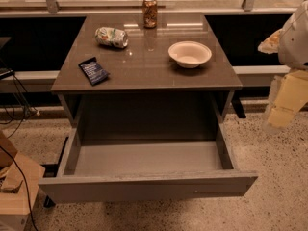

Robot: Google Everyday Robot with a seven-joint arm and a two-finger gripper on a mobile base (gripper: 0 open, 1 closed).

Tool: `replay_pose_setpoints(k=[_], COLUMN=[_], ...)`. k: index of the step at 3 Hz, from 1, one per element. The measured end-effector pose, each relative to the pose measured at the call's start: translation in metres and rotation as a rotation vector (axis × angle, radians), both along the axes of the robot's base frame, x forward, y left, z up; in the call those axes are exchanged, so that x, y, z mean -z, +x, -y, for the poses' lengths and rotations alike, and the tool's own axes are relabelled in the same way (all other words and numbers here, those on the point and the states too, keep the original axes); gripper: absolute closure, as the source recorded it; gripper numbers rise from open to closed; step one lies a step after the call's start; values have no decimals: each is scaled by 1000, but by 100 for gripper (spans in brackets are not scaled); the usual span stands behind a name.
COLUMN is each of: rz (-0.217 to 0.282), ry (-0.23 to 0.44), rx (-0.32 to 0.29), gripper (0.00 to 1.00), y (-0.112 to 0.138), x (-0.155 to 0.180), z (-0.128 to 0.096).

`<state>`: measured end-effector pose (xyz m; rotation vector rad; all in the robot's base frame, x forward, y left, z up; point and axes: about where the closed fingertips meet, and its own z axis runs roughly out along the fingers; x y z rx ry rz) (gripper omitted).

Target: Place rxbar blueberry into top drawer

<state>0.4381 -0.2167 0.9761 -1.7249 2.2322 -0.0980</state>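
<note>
Rxbar blueberry [94,70] lies flat on the cabinet top [144,73], at seven o'clock from the crushed can [111,37]. Top drawer [144,189] stands open below. Gripper [288,100] sits at three o'clock, beside the cabinet; open or closed cannot be told

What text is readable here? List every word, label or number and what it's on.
Nothing can be read outright.
rxbar blueberry: pale print, illegible.
crushed can: markings illegible.
upright can: label illegible.
gripper, at the right edge beside the cabinet: no text seen.
</note>
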Motion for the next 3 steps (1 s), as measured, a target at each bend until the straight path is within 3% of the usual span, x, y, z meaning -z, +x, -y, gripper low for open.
replay_pose_setpoints(k=[1, 2, 3], rz=[5, 25, 49], ry=[8, 51, 149], rx=[-9, -57, -131], gripper=[0, 0, 0], y=[4, 26, 65], x=[1, 6, 12], z=[-5, -31, -71])
